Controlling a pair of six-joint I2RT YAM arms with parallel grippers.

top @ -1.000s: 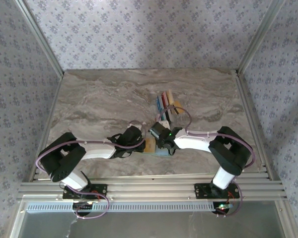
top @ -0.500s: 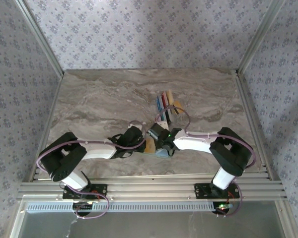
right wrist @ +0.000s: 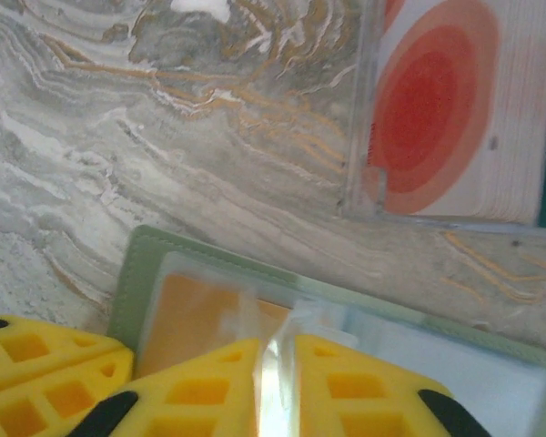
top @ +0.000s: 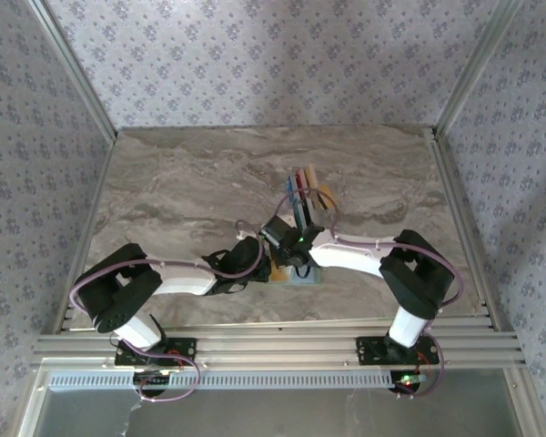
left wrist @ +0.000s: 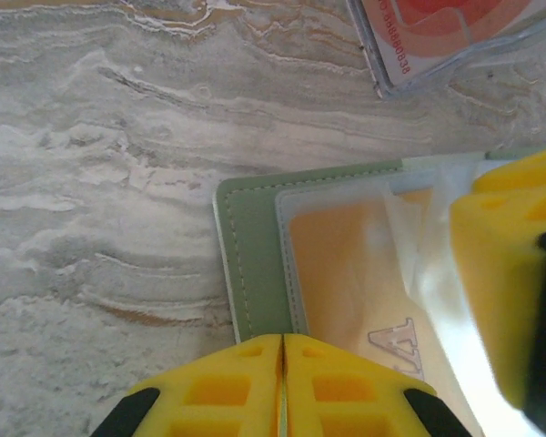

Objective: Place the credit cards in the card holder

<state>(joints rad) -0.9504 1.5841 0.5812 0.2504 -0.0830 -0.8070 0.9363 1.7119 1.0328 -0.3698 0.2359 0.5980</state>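
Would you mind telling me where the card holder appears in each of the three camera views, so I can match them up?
Top external: the card holder lies just below the picture's centre.
Left wrist: the card holder fills the lower right, its green corner near the middle.
Right wrist: the card holder runs along the bottom, its green corner at lower left.
Shared landmark: the tan card tucked inside the holder.

A marble-patterned tabletop forms the base of a booth, grey and beige, with rust-orange veins that show plainly in the close wrist views. Three walls carry pale lilac wallpaper with a small repeating floral print. Aluminium posts rise at the corners (slanting outward in the overhead view), and ribbed aluminium rails run along the near edge. The light is soft and even, with no hard shadows.
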